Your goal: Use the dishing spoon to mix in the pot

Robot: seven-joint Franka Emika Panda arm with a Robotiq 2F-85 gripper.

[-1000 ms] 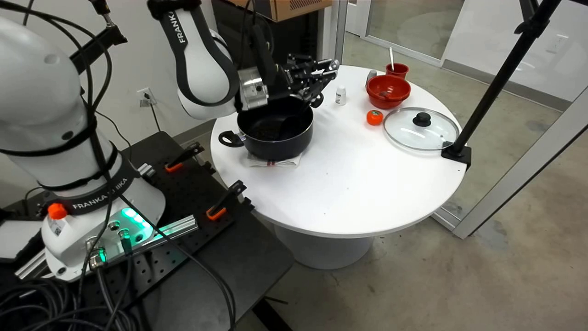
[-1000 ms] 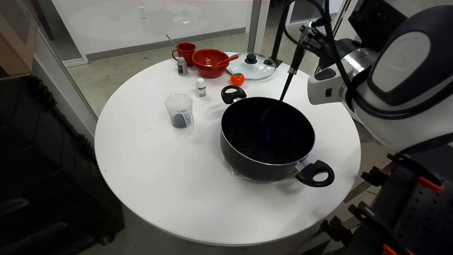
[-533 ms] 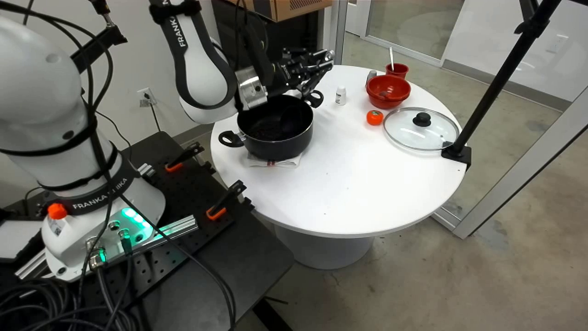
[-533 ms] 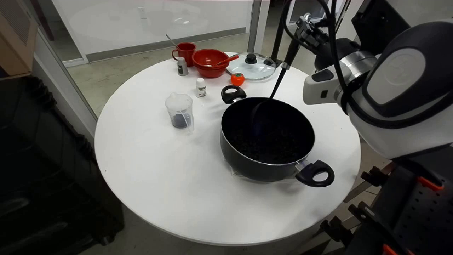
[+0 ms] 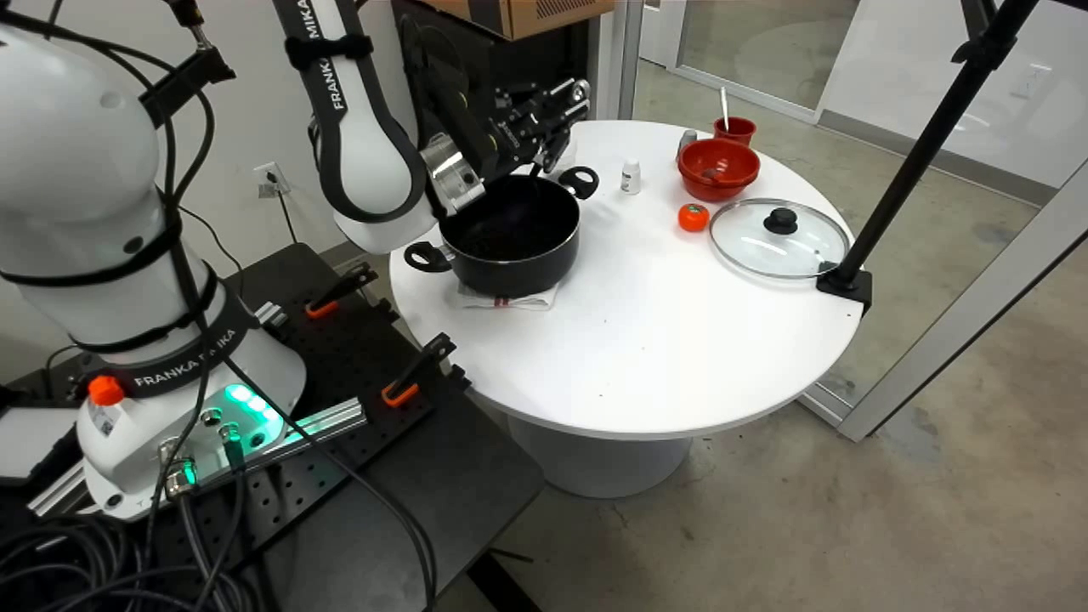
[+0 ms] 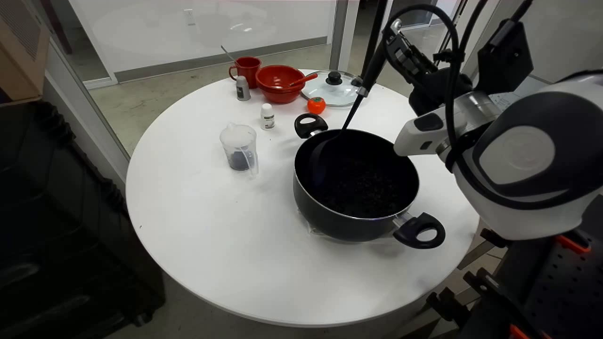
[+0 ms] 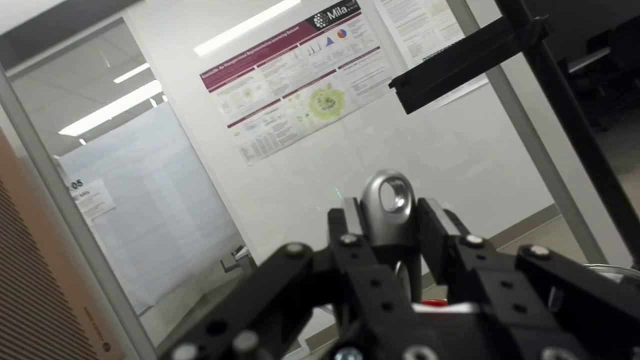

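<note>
In an exterior view, has swung the dishing spoon [image 6: 372,71] across the pot [image 6: 339,223] toward the measuring cup [image 6: 239,146]; likely mid-stir. Long, black, tilted, with a dim head inside. In an exterior view, hard to make out against the black pot on its cloth [image 5: 523,303]. In the wrist view, grasping the handle's silver-looped end with the gripper [image 7: 391,220].

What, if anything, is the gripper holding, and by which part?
The dishing spoon, by the upper end of its black handle, near the silver loop.
</note>
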